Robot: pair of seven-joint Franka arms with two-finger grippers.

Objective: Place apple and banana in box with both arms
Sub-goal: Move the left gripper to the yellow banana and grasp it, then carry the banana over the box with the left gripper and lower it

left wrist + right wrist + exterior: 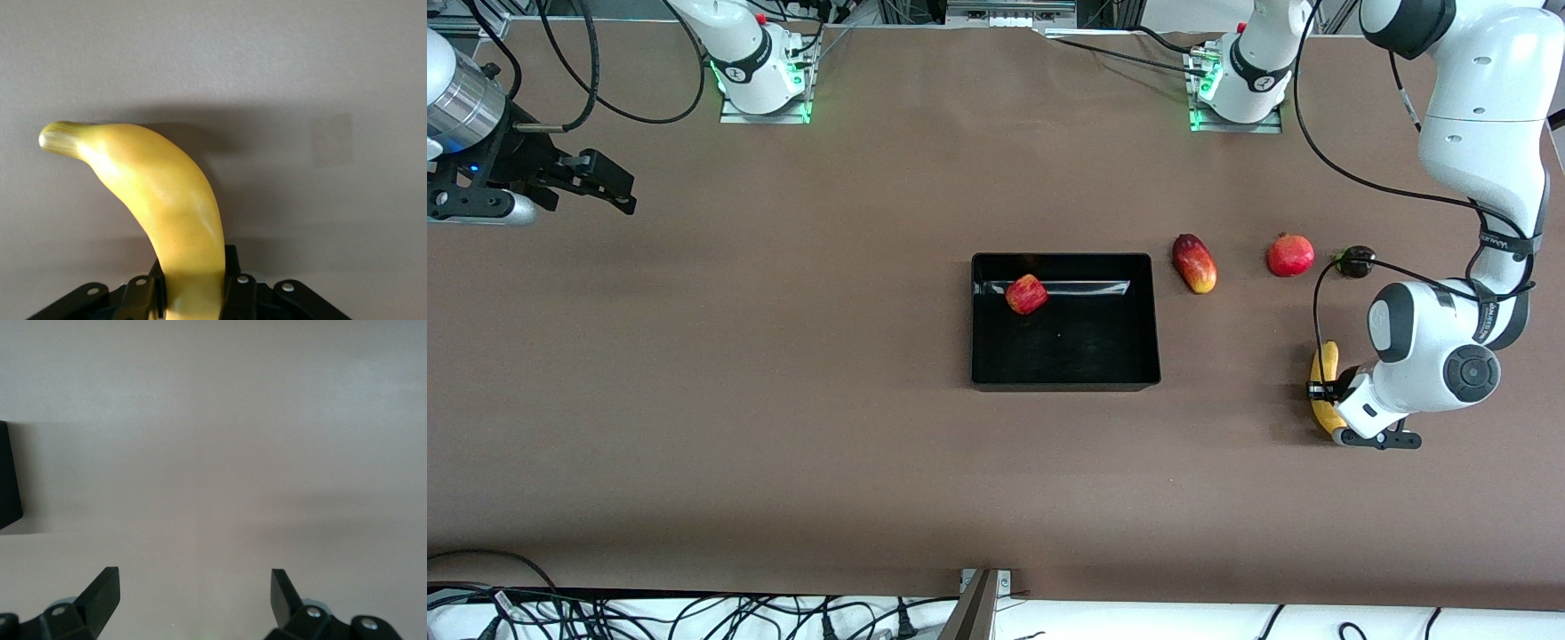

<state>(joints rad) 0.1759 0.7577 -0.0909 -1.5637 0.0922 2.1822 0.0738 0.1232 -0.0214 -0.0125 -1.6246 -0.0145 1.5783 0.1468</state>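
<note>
The apple (1027,294) lies in the box (1154,320); toward the left arm's end, the left gripper (193,293) clamps the half-hidden banana (170,213); the right gripper (195,593) waits, spread wide, empty.

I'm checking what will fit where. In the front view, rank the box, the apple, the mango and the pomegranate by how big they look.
1. box, by far the largest.
2. mango.
3. pomegranate and apple: these look about alike, so no ranking between them.
</note>
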